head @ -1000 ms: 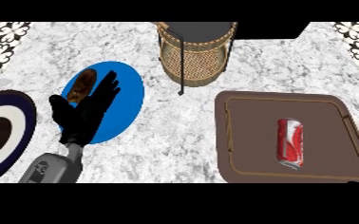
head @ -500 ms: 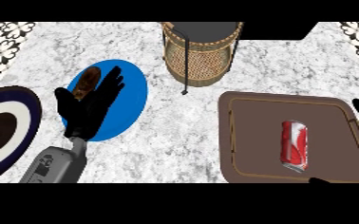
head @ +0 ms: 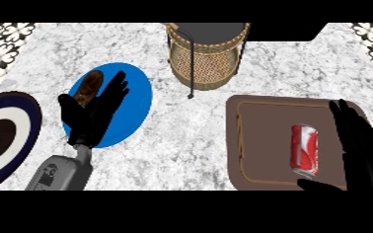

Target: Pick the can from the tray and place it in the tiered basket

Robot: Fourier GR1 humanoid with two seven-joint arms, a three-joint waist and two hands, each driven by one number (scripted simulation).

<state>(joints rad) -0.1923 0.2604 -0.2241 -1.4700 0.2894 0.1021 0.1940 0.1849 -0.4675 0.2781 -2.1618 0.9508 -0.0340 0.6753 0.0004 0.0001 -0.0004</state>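
Red can [head: 304, 149] lies on its side in the brown tray [head: 247, 143], right half of the tray, long axis running roughly 12 to 6. Tray sits at about 4 o'clock on the marble counter [head: 197, 143].

Right hand [head: 354, 137] comes in from the lower right, over the tray's right edge, at 3 o'clock of the can and just beside it. Fingers straight and close together, pointing toward 12; thumb [head: 317, 184] sticks out below the can at 6 o'clock. Nothing held; can't tell whether any part touches the can.

Left hand [head: 94, 111] at 9 o'clock of the scene, open, fingers straight and pointing toward 1 o'clock, resting over the blue plate [head: 134, 103]. Holds nothing. Grey forearm [head: 62, 170] below it.

Blue plate carries a brown oval food item [head: 89, 86], near the plate's upper left, partly beside the left hand's fingers.

Tiered basket [head: 205, 54] at 12 o'clock: wicker body, dark top tier, thin black frame with a leg down on the counter. Well apart from the can and tray.

Dark-rimmed plate [head: 22, 128] with white inner band cut off by the left edge, at 8 o'clock.
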